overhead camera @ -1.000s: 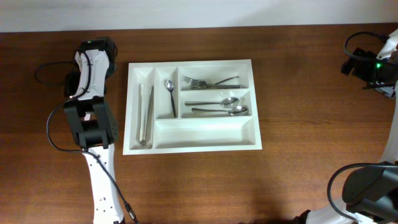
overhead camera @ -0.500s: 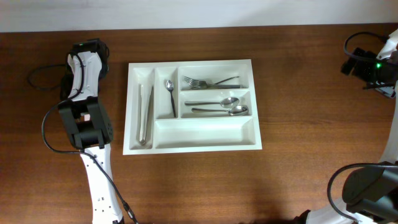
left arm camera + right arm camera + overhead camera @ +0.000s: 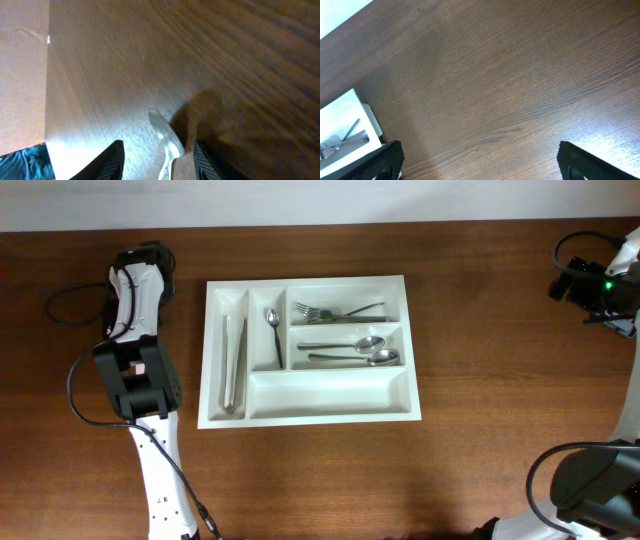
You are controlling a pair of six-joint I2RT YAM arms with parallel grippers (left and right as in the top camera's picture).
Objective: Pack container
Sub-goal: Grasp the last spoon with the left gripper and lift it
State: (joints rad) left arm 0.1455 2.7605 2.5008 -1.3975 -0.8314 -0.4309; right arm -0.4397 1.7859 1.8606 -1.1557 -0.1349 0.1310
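Observation:
A white cutlery tray (image 3: 330, 408) lies mid-table, holding knives (image 3: 234, 365), a teaspoon (image 3: 274, 330), forks (image 3: 335, 311) and two spoons (image 3: 365, 350). My left gripper (image 3: 140, 256) is left of the tray's far corner. In the left wrist view its fingers (image 3: 157, 167) are apart, low over the table, with a metal spoon (image 3: 162, 132) between them, closer to the right finger. That spoon is hidden under the arm in the overhead view. My right gripper (image 3: 477, 170) is wide open and empty, far right (image 3: 590, 285); the tray corner (image 3: 345, 120) shows at its left.
The tray's long front compartment (image 3: 330, 392) holds nothing. A black cable (image 3: 70, 305) loops above the table left of the left arm. The table's back edge runs just behind the tray. Bare wood lies between the tray and the right arm.
The left arm swung a little left, away from the tray, between one second and half a second ago. It has held still since. The right arm has not moved.

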